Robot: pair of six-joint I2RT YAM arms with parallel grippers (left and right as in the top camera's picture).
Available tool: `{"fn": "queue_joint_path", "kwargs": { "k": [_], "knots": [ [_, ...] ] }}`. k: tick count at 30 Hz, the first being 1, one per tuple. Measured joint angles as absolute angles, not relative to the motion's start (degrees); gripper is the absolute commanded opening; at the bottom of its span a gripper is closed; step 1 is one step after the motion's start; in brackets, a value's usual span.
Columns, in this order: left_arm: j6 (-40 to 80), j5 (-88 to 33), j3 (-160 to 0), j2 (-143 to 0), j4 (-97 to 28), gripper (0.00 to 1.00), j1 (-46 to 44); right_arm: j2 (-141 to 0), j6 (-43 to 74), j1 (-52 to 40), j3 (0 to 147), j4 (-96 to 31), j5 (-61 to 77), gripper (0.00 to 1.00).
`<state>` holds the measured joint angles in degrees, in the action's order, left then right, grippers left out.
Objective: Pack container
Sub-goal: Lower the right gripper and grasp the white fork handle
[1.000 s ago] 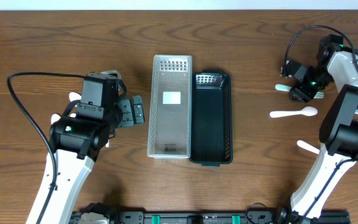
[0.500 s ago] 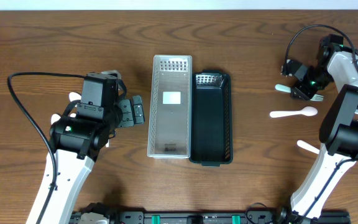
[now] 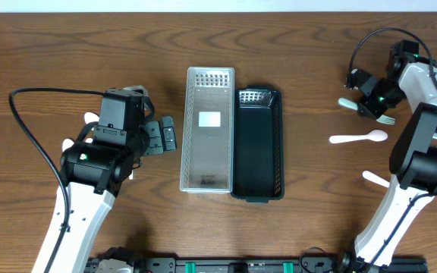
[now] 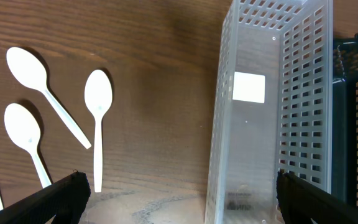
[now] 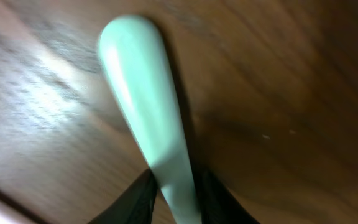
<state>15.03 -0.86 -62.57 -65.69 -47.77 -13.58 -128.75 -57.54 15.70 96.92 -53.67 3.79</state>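
Mint-green fork (image 5: 143,87) between closing right jaws, arm stretched far-right, left jaws apart facing clear bin (image 4: 272,118)

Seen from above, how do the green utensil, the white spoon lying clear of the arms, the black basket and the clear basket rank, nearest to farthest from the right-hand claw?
1. Green utensil: on the table between the right gripper's closing fingers.
2. White spoon: on the table close by, far right.
3. Black basket: mid-table, right of the pair.
4. Clear basket: beside it, farther left.
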Motion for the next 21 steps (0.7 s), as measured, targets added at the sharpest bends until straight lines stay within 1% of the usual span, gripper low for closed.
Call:
{"fn": "queue_joint_path", "kwargs": {
  "k": [8,12,13,17,21],
  "knots": [
    [15.0,-0.9,-62.6,-65.7,-47.8,0.98,-13.6,-128.7,-53.0,15.4,96.9,-53.0,1.2,0.29],
    [15.0,-0.9,-62.6,-65.7,-47.8,0.98,-13.6,-128.7,-51.4,15.4,97.0,-52.9,0.8,0.29],
    [15.0,-0.9,-62.6,-65.7,-47.8,0.98,-13.6,-128.7,-51.2,15.4,97.0,-53.0,0.7,0.29],
    [15.0,-0.9,-62.6,-65.7,-47.8,0.98,-13.6,-128.7,-50.6,15.4,97.0,-53.7,0.4,0.21],
    [15.0,-0.9,-62.6,-65.7,-47.8,0.98,-13.6,-128.7,-50.2,15.4,97.0,-54.3,0.6,0.21]
  ]
}}
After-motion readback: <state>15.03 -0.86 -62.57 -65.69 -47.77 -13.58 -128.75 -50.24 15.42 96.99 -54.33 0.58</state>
